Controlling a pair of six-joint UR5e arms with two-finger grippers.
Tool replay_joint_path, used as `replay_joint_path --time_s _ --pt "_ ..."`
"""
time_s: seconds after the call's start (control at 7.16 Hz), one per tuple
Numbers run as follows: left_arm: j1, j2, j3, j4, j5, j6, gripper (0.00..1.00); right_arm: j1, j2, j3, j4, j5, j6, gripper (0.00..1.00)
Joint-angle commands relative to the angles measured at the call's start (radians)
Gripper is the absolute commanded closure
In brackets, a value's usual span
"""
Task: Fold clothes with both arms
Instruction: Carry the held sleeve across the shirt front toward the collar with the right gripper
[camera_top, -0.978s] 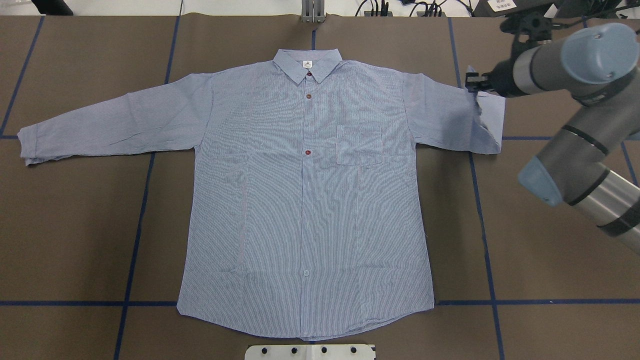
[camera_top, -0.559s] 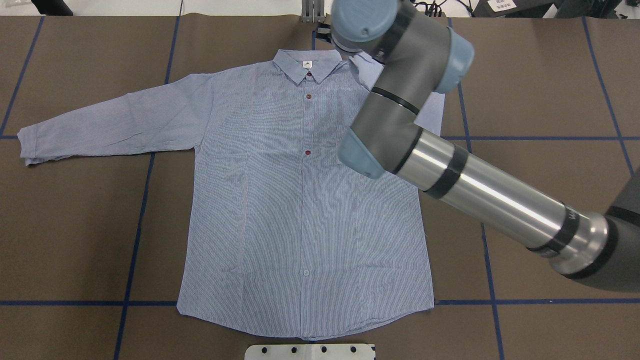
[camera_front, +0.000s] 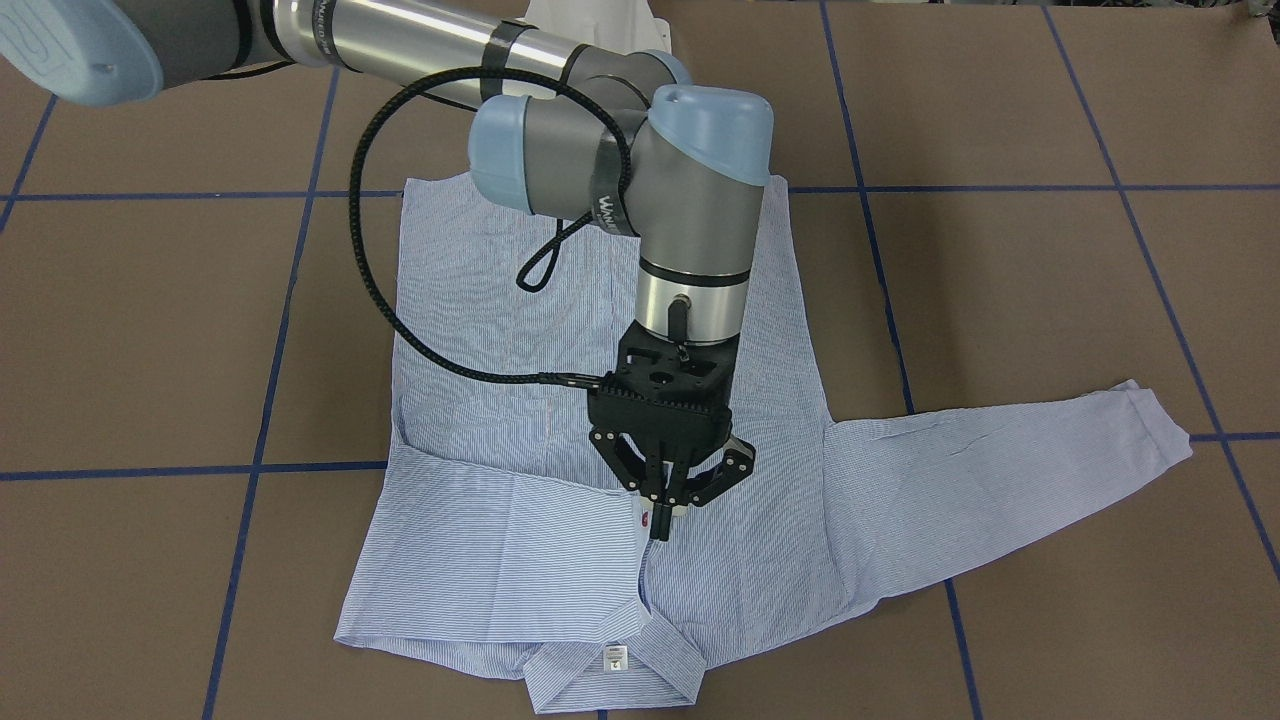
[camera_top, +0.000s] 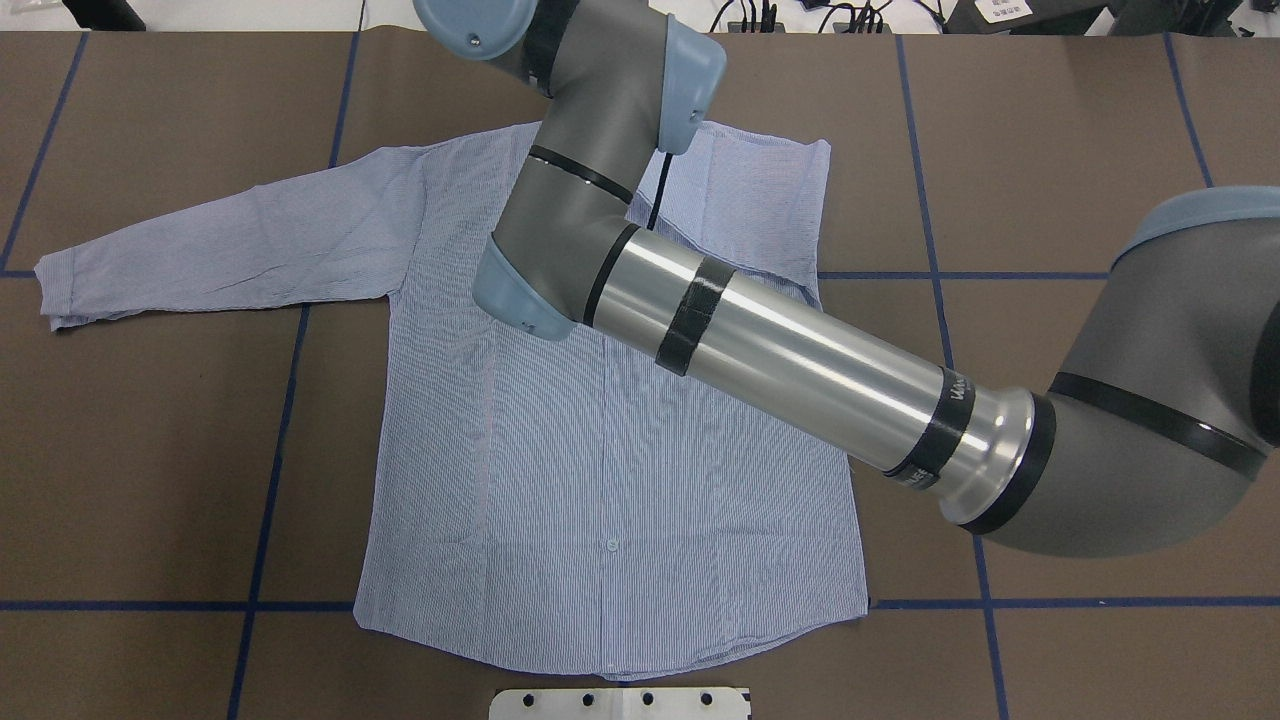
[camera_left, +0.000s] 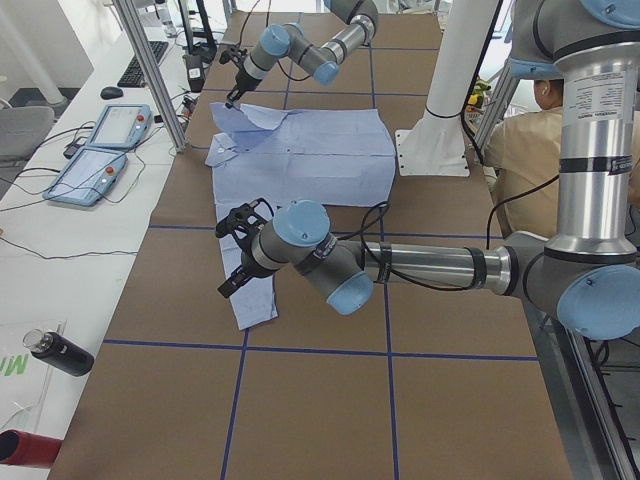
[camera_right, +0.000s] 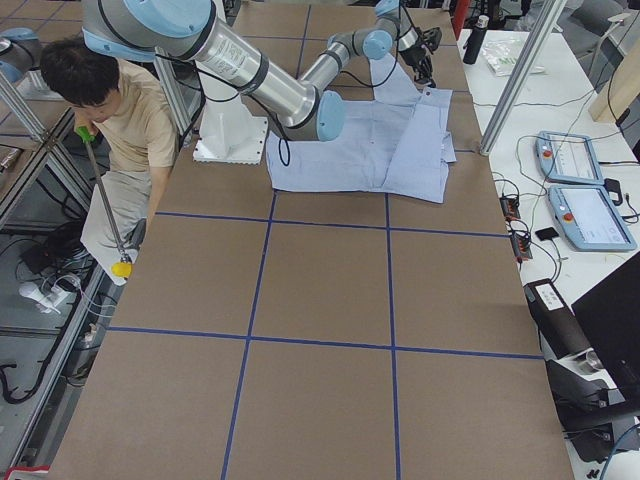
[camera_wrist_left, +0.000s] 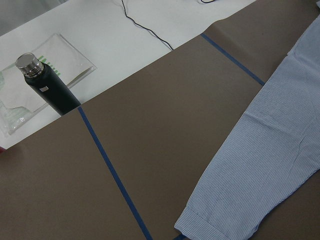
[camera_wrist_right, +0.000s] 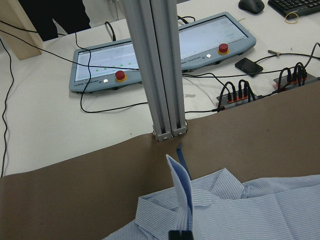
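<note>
A light blue striped shirt (camera_top: 600, 480) lies flat and front-up on a brown desk (camera_top: 1050, 120) marked with blue tape lines. The right arm (camera_top: 800, 350) reaches across the shirt's body. Its end effector (camera_front: 660, 520) points down over the button line, a little way from the collar (camera_front: 615, 670), and is clenched on the cuff (camera_wrist_right: 182, 195) of the shirt's sleeve on the robot's right side. That sleeve (camera_front: 510, 540) is folded inward across the chest. The other sleeve (camera_top: 220, 240) lies stretched out flat toward the robot's left. The left end effector (camera_left: 235, 258) hangs over that sleeve near its cuff end; it is released.
</note>
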Motion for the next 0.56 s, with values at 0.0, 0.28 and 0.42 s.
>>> replay_joint_path --time_s 0.0,0.28,0.42 --pt "0.000 0.006 -0.001 0.000 0.000 0.000 0.00 -0.059 0.076 -0.124 0.003 -0.048 0.039 1.00" --pt "0.000 0.006 0.001 0.000 0.001 0.000 0.00 -0.081 0.159 -0.206 0.014 -0.042 0.073 0.44" --pt "0.000 0.006 0.001 0.000 0.001 0.000 0.00 -0.082 0.176 -0.211 0.014 -0.037 0.078 0.02"
